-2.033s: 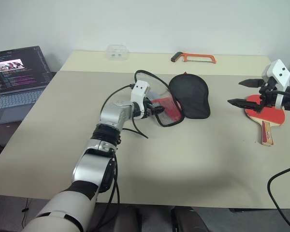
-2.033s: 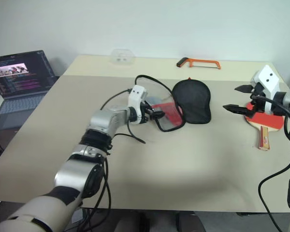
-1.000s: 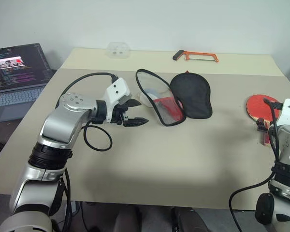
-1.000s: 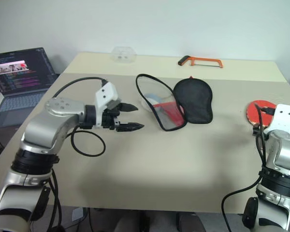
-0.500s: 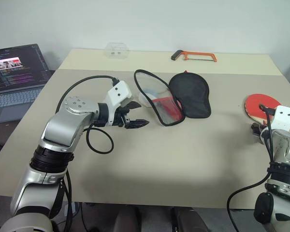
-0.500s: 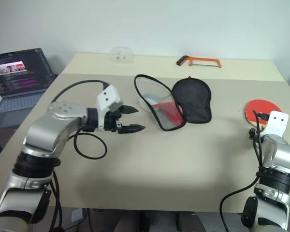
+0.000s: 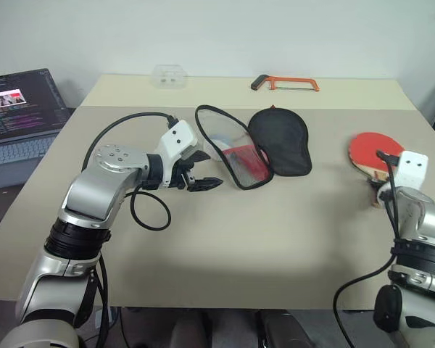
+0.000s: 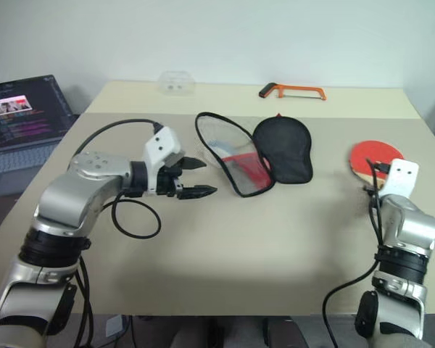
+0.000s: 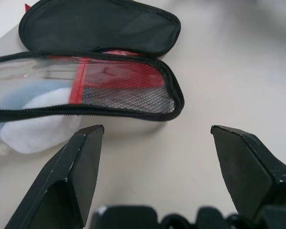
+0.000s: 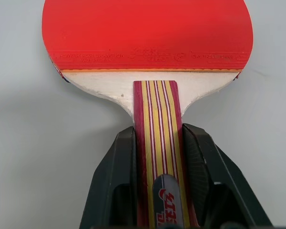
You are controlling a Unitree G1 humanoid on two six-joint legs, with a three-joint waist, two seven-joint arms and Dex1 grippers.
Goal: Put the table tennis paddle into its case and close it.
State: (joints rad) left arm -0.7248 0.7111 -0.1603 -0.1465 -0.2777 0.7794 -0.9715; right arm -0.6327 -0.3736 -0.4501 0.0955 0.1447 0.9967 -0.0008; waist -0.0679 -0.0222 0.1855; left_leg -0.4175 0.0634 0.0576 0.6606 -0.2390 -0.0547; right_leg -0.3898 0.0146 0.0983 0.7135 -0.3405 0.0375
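My right pincer has just clenched on the table tennis paddle's handle — ready to carry. My left pincer waits released beside the unzipped case.

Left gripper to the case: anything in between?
Nothing. In the left wrist view, bare table runs from the open left gripper to the case, which lies unzipped with something white and pale blue at its mouth.

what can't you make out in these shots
- Paddle handle end: right wrist view, hidden between the right gripper fingers.
- Case contents: head views, mesh and window obscure them.
- Laptop screen text: too small, cut by the edge.
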